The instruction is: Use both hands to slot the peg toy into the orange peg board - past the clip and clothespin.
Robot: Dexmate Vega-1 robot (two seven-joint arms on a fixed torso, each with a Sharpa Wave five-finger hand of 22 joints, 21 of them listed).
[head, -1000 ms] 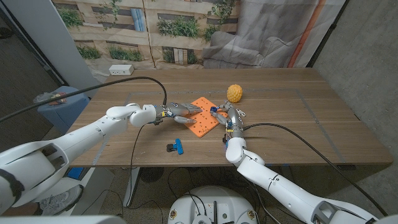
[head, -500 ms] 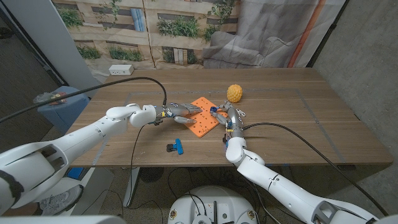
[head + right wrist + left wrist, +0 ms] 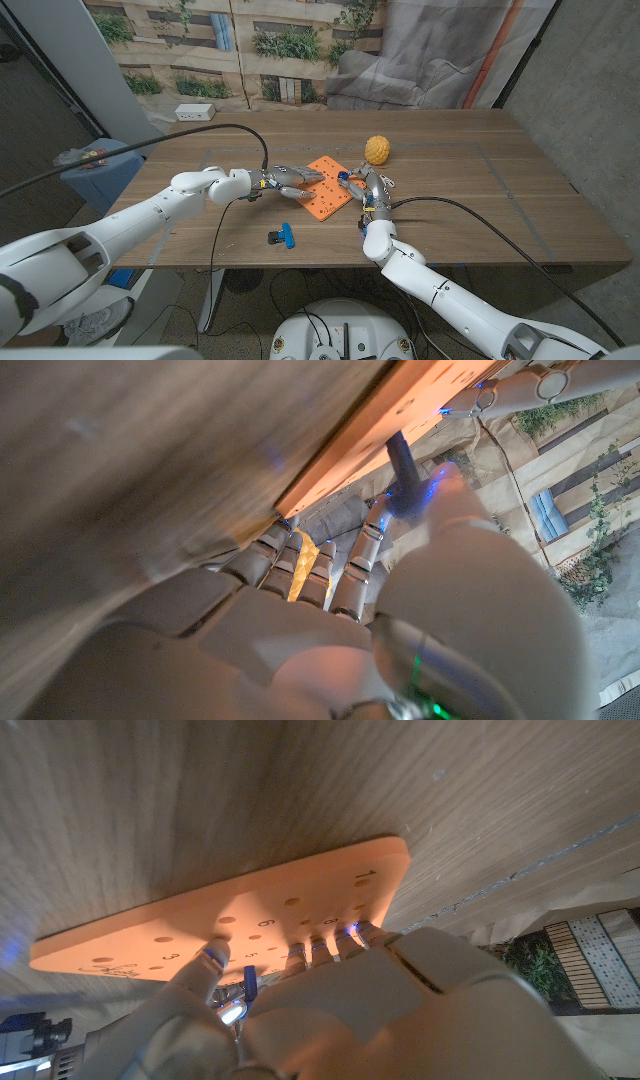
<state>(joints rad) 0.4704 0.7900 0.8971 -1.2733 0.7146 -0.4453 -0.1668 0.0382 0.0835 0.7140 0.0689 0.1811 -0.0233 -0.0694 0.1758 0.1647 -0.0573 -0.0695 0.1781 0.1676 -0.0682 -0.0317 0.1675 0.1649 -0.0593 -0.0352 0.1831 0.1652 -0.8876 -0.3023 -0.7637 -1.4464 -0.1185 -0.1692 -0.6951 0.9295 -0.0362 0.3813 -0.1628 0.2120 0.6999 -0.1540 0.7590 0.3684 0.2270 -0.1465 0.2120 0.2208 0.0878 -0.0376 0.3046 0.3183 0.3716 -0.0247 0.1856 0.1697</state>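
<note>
The orange peg board [image 3: 326, 186] lies flat mid-table, its holes and numbers plain in the left wrist view [image 3: 250, 905]. My left hand [image 3: 284, 179] reaches in from the board's left side, its fingertips [image 3: 322, 946] pressing on the board's top face and gripping nothing. At the board's right edge, my right hand [image 3: 367, 189] pinches a small dark blue peg toy [image 3: 404, 462] between thumb and fingers, the peg over the board, just inside its edge [image 3: 372, 426]. A blue and black clip [image 3: 283, 237] lies on the table nearer the front edge.
A yellow bumpy ball [image 3: 377, 149] sits just behind my right hand. A white power strip [image 3: 194, 112] lies at the table's far left. Black cables trail from both arms. A blue bin [image 3: 92, 172] stands off the table's left side.
</note>
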